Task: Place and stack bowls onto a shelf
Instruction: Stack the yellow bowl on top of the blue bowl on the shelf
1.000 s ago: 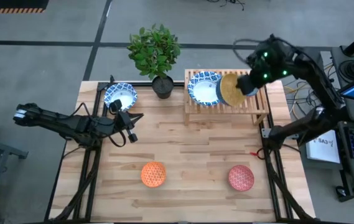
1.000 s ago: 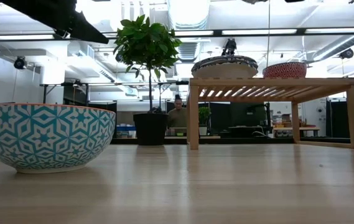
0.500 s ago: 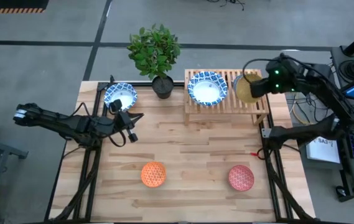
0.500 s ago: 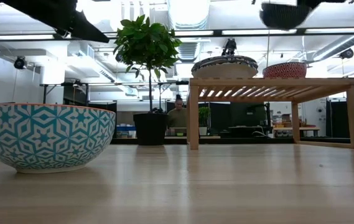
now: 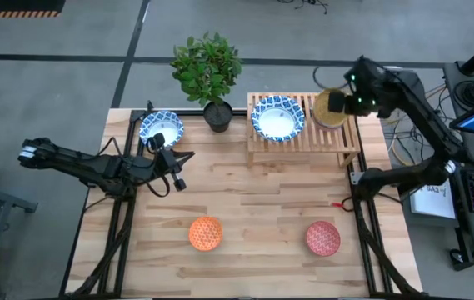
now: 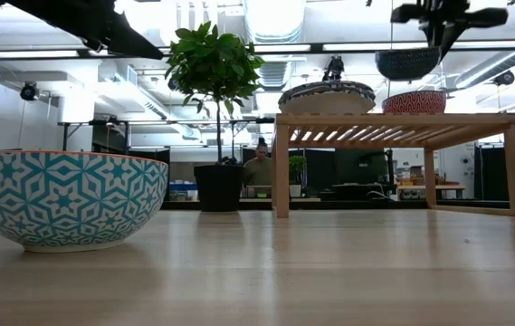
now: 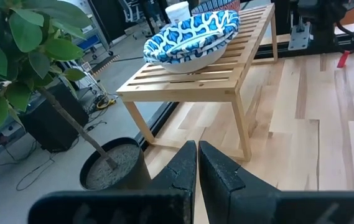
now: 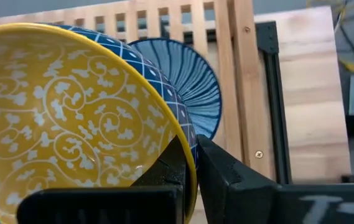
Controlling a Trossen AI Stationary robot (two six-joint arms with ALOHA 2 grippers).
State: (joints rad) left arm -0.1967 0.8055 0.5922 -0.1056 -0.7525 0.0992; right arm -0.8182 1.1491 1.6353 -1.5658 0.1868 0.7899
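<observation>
- Bowls: the small yellow bowl [image 5: 329, 109] with a white scroll pattern inside and a dark blue outside is clamped by its rim in the right pincer [image 5: 346, 103], which is closed on it; since half a second ago the pair has shifted a little towards the back edge of the low rack of light wooden slats [image 5: 301, 138], and in the low view the bowl [image 6: 406, 63] now hangs lower, just above a red patterned bowl [image 6: 414, 100] on the rack.
- Beyond the pincer's fingertips [image 8: 196, 155], a dark blue ribbed bowl [image 8: 183, 81] sits on the slats, mostly hidden by the yellow bowl [image 8: 71, 118].
- Beside the pincer on the rack rests a wide blue-and-white patterned bowl [image 5: 276, 117] with a glossy white inside.
- Well clear of the right pincer lie a second blue-and-white bowl [image 5: 161, 127], a round orange bowl [image 5: 205, 233] and a pink-red bowl [image 5: 322, 238], the last two showing patterned insides, on the pale wooden plank table [image 5: 253, 208]; none has moved.
- The left pincer [image 5: 178, 171], fingers shut on nothing, stays high over the table near the second blue-and-white bowl.
- A leafy green plant in a black pot [image 5: 217, 112] stands between that bowl and the rack.
- In the low view a teal star-patterned bowl [image 6: 65, 197] fills the near side, and both arms are cut off at the top.
</observation>
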